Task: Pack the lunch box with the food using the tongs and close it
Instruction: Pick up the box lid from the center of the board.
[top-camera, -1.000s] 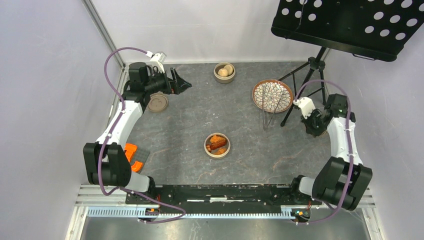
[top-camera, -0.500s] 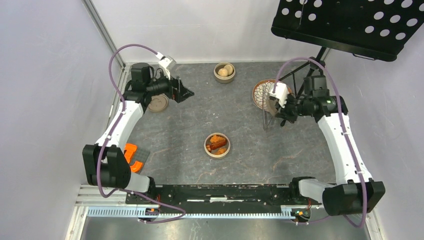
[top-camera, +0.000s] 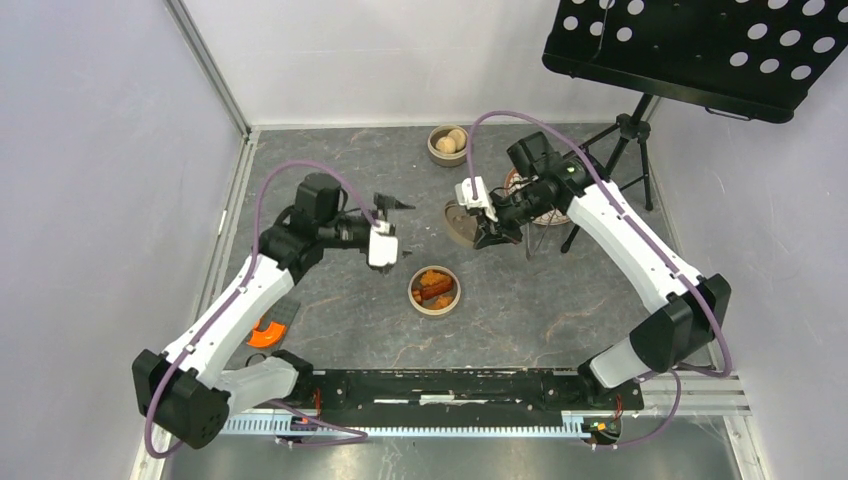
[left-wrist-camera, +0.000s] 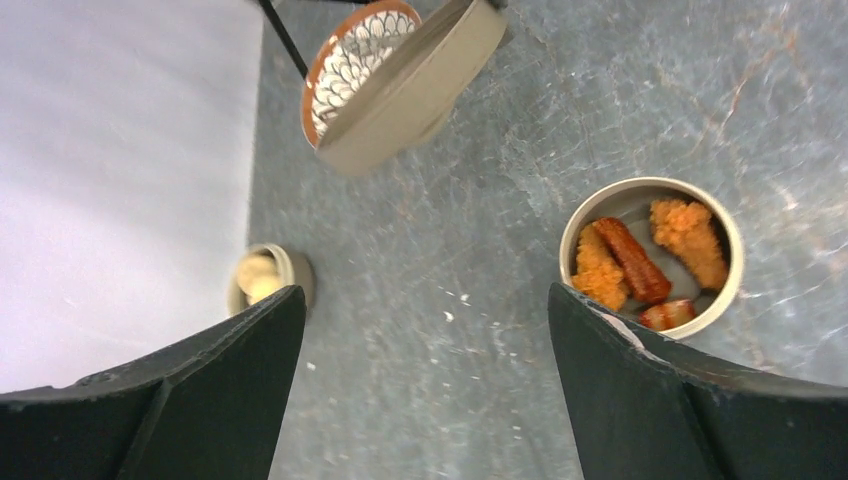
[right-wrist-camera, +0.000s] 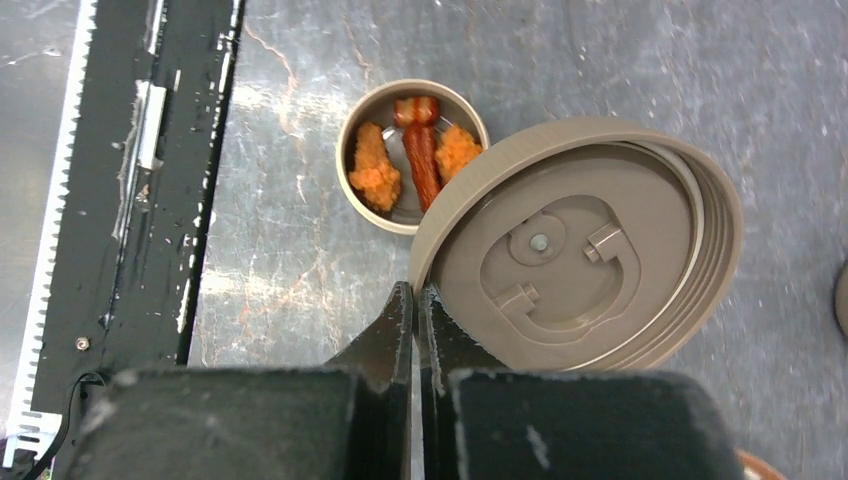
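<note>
Tan round lid (right-wrist-camera: 580, 250) is clamped in your right gripper (right-wrist-camera: 414, 297); your left gripper (left-wrist-camera: 422, 300) stands apart, empty.

I count two round tan bowls (top-camera: 435, 311), the near one holding two orange crumbed chunks (right-wrist-camera: 372, 172) and two reddish-brown sausage pieces (right-wrist-camera: 421, 165), the far one two pale buns (top-camera: 446, 145), plus one tan lid (right-wrist-camera: 580, 255), one patterned plate (left-wrist-camera: 350, 65), one pair of tongs (top-camera: 528, 248) and one black music stand (top-camera: 700, 45).
</note>
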